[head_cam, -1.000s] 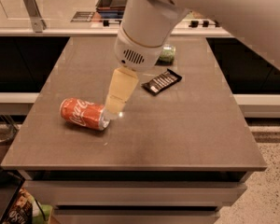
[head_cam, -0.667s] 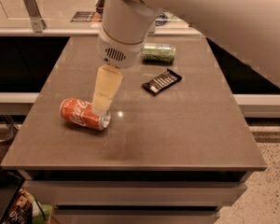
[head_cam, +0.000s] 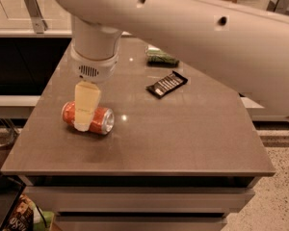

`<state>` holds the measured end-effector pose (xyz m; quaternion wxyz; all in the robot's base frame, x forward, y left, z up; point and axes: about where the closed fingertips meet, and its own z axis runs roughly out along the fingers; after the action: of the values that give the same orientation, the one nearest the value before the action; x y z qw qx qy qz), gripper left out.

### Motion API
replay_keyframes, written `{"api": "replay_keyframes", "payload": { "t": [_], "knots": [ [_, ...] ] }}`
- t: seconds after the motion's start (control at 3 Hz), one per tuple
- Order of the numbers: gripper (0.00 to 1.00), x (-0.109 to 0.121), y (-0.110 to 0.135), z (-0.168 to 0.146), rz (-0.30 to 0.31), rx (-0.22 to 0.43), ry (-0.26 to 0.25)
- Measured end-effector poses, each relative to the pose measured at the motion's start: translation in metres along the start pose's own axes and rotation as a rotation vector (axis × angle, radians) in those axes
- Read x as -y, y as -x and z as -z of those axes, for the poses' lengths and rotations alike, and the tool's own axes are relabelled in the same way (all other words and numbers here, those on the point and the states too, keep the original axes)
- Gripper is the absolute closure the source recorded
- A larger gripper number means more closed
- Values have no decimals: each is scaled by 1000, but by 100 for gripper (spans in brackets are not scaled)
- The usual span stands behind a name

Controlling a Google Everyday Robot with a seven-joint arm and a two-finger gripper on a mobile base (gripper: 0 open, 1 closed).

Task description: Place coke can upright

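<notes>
The coke can (head_cam: 102, 120) is red-orange with a silver end. It lies on its side on the brown table (head_cam: 183, 143) near the front left, its silver end facing right and toward the front. My gripper (head_cam: 85, 121) hangs from the white wrist straight down over the middle of the can. Its cream tip covers the can's centre and is still well above the table surface. The part of the can behind the gripper is hidden.
A green can (head_cam: 161, 58) lies on its side at the back of the table. A flat black snack packet (head_cam: 167, 84) lies right of centre. My thick white arm (head_cam: 221, 37) spans the upper right. A counter runs behind the table, and the floor shows at the right.
My gripper has moved left and down, from beside the can's right end to over its middle. The can lies in the same spot.
</notes>
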<state>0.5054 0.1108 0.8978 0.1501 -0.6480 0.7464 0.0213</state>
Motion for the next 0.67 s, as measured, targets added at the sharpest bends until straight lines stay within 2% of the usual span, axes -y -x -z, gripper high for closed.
{"api": "replay_keyframes", "payload": {
  "t": [0.33,0.67],
  "knots": [
    [0,-9,5,-27,-21,-76,-4],
    [0,-11,6,-34,-53,-136,-50]
  ]
}}
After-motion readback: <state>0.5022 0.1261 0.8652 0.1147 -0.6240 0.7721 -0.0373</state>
